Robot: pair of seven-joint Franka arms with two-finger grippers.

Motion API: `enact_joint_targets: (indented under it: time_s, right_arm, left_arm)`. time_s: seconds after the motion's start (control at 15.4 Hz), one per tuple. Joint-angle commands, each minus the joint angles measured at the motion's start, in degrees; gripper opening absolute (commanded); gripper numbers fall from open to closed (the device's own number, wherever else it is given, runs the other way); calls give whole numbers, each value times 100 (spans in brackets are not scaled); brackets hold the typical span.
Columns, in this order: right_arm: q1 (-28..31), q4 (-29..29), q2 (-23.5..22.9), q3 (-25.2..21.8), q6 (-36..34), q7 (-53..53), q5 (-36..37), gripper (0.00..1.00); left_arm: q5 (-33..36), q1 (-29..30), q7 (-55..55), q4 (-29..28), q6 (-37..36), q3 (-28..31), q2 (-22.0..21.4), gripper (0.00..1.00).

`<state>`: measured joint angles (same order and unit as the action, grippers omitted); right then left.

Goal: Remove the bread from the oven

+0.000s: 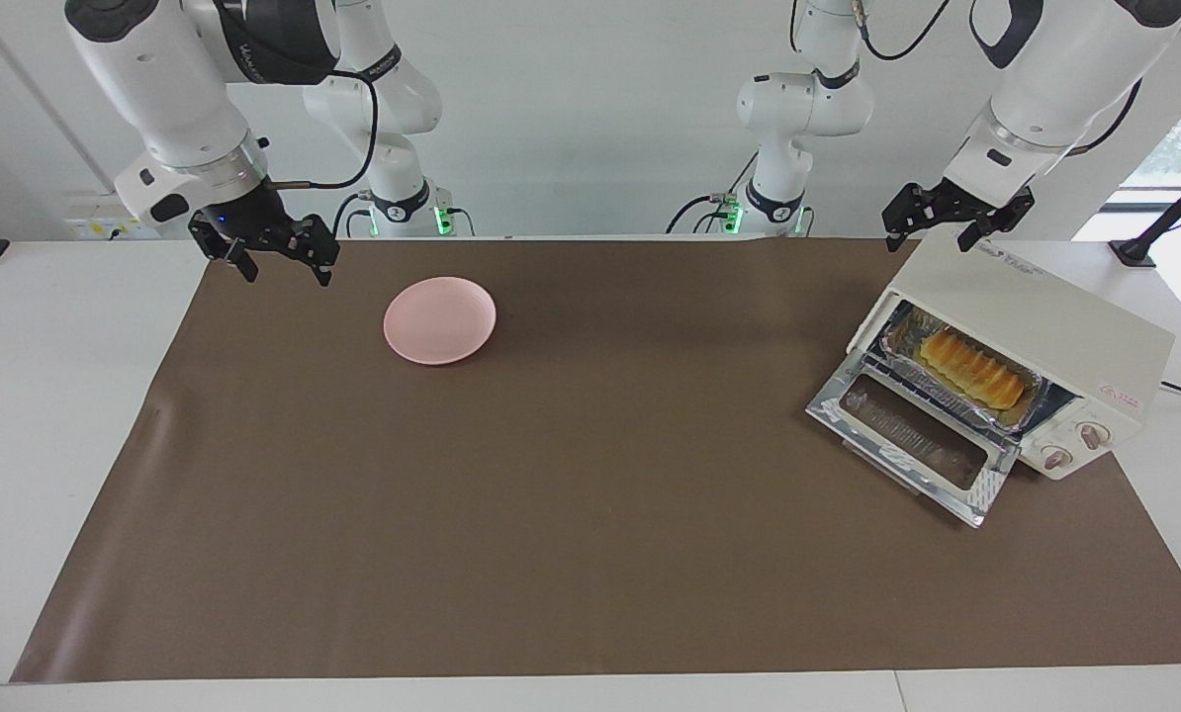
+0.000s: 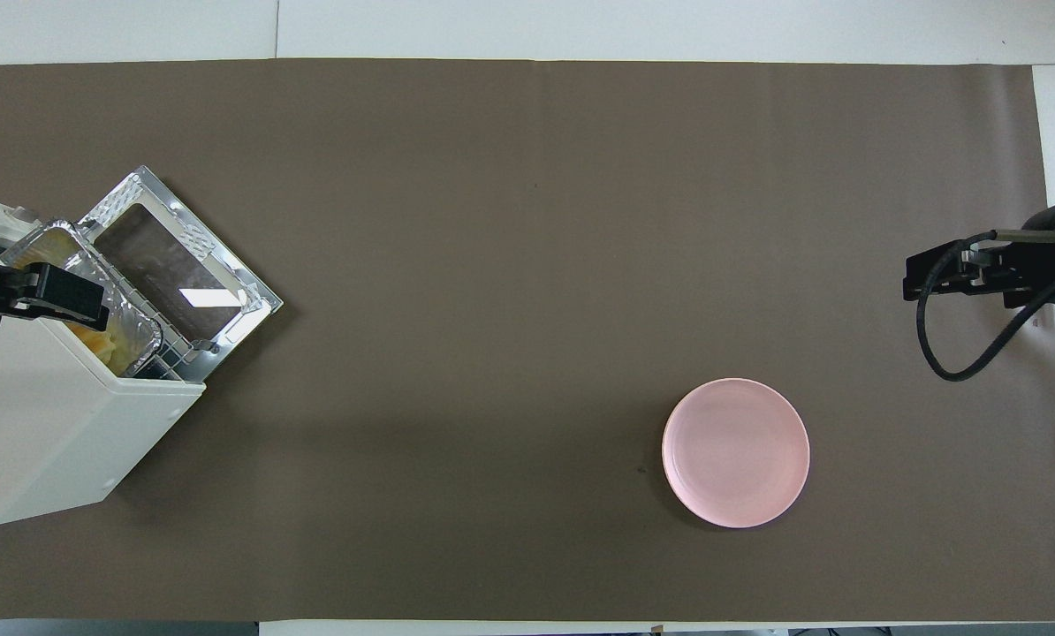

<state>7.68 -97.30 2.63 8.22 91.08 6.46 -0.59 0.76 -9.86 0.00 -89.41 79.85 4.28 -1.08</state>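
The cream-white oven (image 1: 1036, 316) stands at the left arm's end of the table with its glass door (image 1: 912, 440) dropped open. The golden ridged bread (image 1: 973, 369) lies in a silver foil tray (image 1: 902, 331) on the rack inside. In the overhead view only a yellow bit of the bread (image 2: 103, 340) shows past the oven (image 2: 50, 433). My left gripper (image 1: 932, 242) hangs open and empty over the oven's top, and also shows in the overhead view (image 2: 37, 296). My right gripper (image 1: 289, 277) is open and empty, raised over the mat's edge at the right arm's end; it shows in the overhead view too (image 2: 921, 278).
A round pink plate (image 1: 439, 319) lies on the brown mat (image 1: 590, 514) toward the right arm's end, also in the overhead view (image 2: 736, 452). The open door juts out over the mat in front of the oven. The oven's two knobs (image 1: 1075, 445) face away from the robots.
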Motion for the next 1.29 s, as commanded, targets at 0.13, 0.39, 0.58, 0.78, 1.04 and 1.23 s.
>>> enact_joint_targets:
  time_s: [0.13, 0.39, 0.58, 0.78, 1.04, 1.23]
  right_arm:
    - [59, 9, 62, 48, -99, -66, 85, 100]
    - [59, 9, 62, 48, -99, -66, 94, 100]
    - [59, 9, 62, 48, -99, -66, 94, 100]
    - [59, 9, 62, 48, -99, -66, 94, 100]
    - [59, 9, 62, 48, -99, -66, 85, 100]
    - [59, 9, 62, 48, -99, -66, 94, 100]
  left_arm:
    - [-15, 72, 61, -182, 128, -50, -138, 100]
    - [-15, 72, 52, -208, 75, -50, -146, 100]
    - [-15, 81, 9, -173, 32, -24, -155, 100]
    - [-15, 151, 0, -173, 48, 2, -199, 100]
    - [11, 107, -114, -7, 207, 2, -16, 100]
    - [134, 37, -377, 957, -109, 2, 1019, 100]
